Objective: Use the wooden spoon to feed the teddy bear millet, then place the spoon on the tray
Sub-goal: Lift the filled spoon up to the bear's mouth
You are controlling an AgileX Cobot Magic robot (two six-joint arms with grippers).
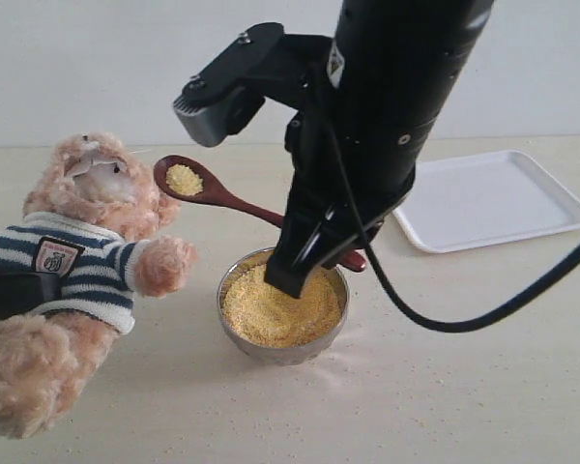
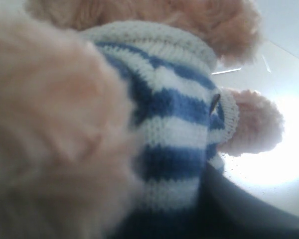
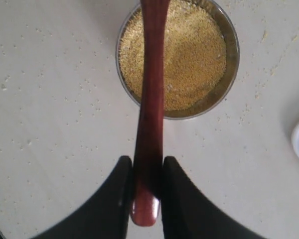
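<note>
pale grain-strewn table [image 1: 445,387]; right jaws clamp wooden spoon [image 3: 150,124]; left jaws' state unclear.

The teddy bear [image 1: 97,193] is fluffy, matt light-brown plush, and its striped shirt [image 2: 174,124] is ribbed knitted cloth. The wooden spoon [image 1: 227,198] is smooth, glossy, dark reddish-brown wood. The millet [image 1: 275,309] is fine, matt yellow grain in a shiny metal bowl [image 1: 271,356]. The tray [image 1: 493,198] looks like smooth white plastic. The right gripper [image 3: 147,169] has smooth, matt black fingers [image 3: 189,209]. The table [image 1: 445,387] is pale and matt.
</note>
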